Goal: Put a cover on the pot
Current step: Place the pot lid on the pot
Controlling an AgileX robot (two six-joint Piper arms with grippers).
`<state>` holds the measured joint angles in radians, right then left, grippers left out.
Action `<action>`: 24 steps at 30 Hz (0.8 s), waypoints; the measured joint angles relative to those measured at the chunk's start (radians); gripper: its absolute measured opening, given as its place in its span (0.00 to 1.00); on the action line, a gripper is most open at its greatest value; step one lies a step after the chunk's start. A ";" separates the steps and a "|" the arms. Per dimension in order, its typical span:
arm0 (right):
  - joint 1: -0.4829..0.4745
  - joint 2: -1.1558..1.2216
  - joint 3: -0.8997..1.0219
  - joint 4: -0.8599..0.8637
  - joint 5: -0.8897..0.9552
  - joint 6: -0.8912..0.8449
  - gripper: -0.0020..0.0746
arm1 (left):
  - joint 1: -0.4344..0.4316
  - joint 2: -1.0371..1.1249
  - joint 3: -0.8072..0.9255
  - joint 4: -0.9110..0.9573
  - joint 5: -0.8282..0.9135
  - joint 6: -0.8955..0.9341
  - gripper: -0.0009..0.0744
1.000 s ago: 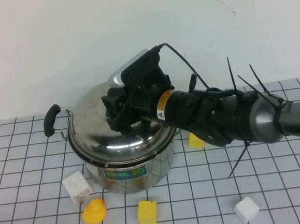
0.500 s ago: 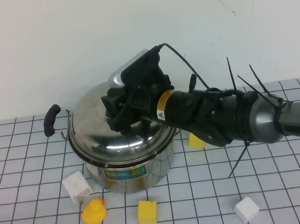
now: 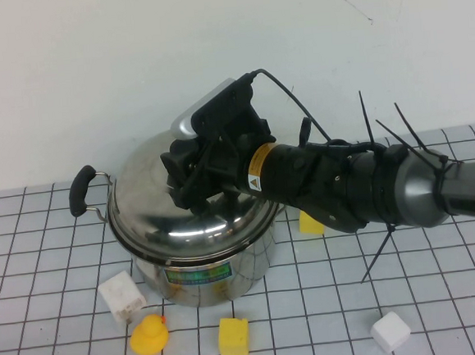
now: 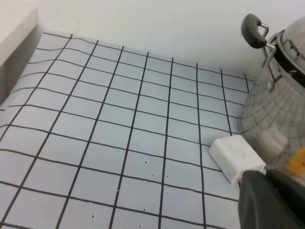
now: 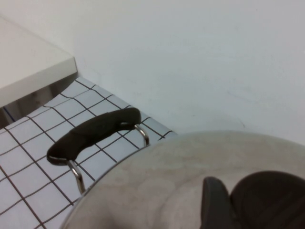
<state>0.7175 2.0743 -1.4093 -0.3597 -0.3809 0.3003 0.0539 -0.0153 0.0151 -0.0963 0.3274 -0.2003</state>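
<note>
The shiny steel pot (image 3: pixel 228 269) stands on the grid mat, with a green-yellow label (image 3: pixel 197 274) and a black side handle (image 3: pixel 80 190). The domed steel lid (image 3: pixel 141 201) sits on its rim. My right gripper (image 3: pixel 195 187) is over the middle of the lid, shut on the lid's black knob (image 5: pixel 271 200); one finger (image 5: pixel 217 205) presses against it. The right wrist view also shows the lid (image 5: pixel 157 181) and the handle (image 5: pixel 95 131). My left gripper (image 4: pixel 267 191) is out of the high view. It hangs well above the mat to the left of the pot (image 4: pixel 276 119), shut and empty.
A white block (image 3: pixel 121 296), a yellow duck (image 3: pixel 149 334) and a yellow block (image 3: pixel 234 336) lie in front of the pot. Another yellow block (image 3: pixel 311 223) lies under the right arm, and a white block (image 3: pixel 389 330) at front right. A white wall stands behind.
</note>
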 joint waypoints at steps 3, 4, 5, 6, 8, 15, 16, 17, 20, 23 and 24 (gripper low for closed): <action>0.000 0.000 0.000 0.000 0.000 0.002 0.48 | 0.000 0.000 0.000 0.000 0.000 0.000 0.01; 0.000 0.000 0.000 0.000 0.000 0.002 0.48 | 0.000 0.000 0.000 0.000 0.000 0.000 0.01; 0.000 0.000 0.000 0.000 0.000 0.007 0.48 | 0.000 0.000 0.000 0.000 0.000 0.000 0.01; 0.000 0.000 0.000 0.000 0.000 0.012 0.48 | 0.000 0.000 0.000 0.000 0.000 0.000 0.01; 0.002 0.007 0.000 0.000 0.000 0.016 0.48 | 0.000 0.000 0.000 0.000 0.000 0.000 0.01; 0.009 0.025 0.000 0.002 -0.017 0.019 0.48 | 0.000 0.000 0.000 0.000 0.000 0.000 0.01; 0.009 0.026 0.000 0.008 -0.020 0.019 0.49 | 0.000 0.000 0.000 0.000 0.000 0.000 0.01; 0.009 0.026 0.000 0.008 -0.019 0.017 0.49 | 0.000 0.000 0.000 0.000 0.000 0.000 0.01; 0.009 0.027 0.000 0.008 -0.021 0.009 0.53 | 0.000 0.000 0.000 0.000 0.000 0.000 0.01; 0.010 0.027 0.000 0.008 -0.021 0.001 0.58 | 0.000 0.000 0.000 0.000 0.000 -0.002 0.01; 0.010 0.027 0.000 0.008 -0.021 -0.017 0.60 | 0.000 0.000 0.000 0.000 0.000 -0.002 0.01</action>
<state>0.7277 2.1016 -1.4093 -0.3520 -0.4018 0.2829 0.0539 -0.0153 0.0151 -0.0963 0.3274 -0.2020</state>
